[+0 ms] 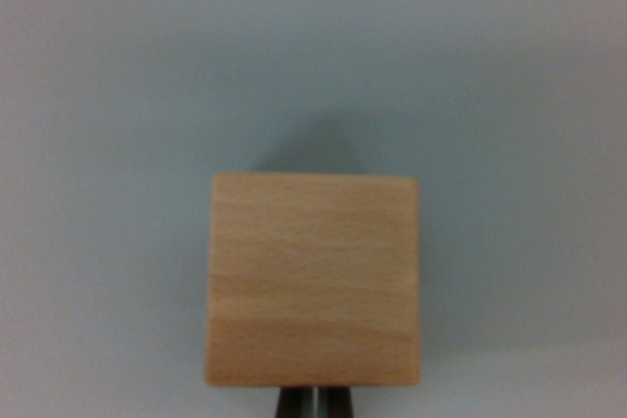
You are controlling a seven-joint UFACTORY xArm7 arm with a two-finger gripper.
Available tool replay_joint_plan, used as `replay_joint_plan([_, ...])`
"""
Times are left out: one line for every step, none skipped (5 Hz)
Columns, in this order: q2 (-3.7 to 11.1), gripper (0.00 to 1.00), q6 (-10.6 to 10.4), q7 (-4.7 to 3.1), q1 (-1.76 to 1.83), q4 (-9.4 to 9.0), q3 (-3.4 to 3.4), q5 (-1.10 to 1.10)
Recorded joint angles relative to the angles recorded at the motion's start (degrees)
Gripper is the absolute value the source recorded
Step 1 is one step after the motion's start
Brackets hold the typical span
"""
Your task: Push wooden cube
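Showing in the wrist view, the wooden cube [312,279] sits flat on the pale counter [98,95], just beyond the fingers [293,404], which are pressed nearly together; judged rigid, light and smooth-sided, it should be pushed low and centrally on its near face to avoid twisting.

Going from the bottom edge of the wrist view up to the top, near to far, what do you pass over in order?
Gripper fingertips at the bottom edge → wooden cube → the cube's dark shadow just beyond it → bare pale grey table surface to the top.
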Motion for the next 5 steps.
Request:
replay_joint_plan([0.00, 1.00, 0.0, 0.00, 0.00, 0.00, 0.00, 0.00])
replay_joint_plan([0.96, 1.00, 0.3, 0.05, 0.24, 1.24, 0.11, 0.31])
replay_joint_plan([0.96, 1.00, 0.3, 0.05, 0.24, 1.24, 0.11, 0.31])
replay_joint_plan([1.54, 1.00, 0.5, 0.08, 0.39, 1.99, 0.17, 0.49])
replay_joint_plan([1.54, 1.00, 0.5, 0.08, 0.39, 1.99, 0.17, 0.49])
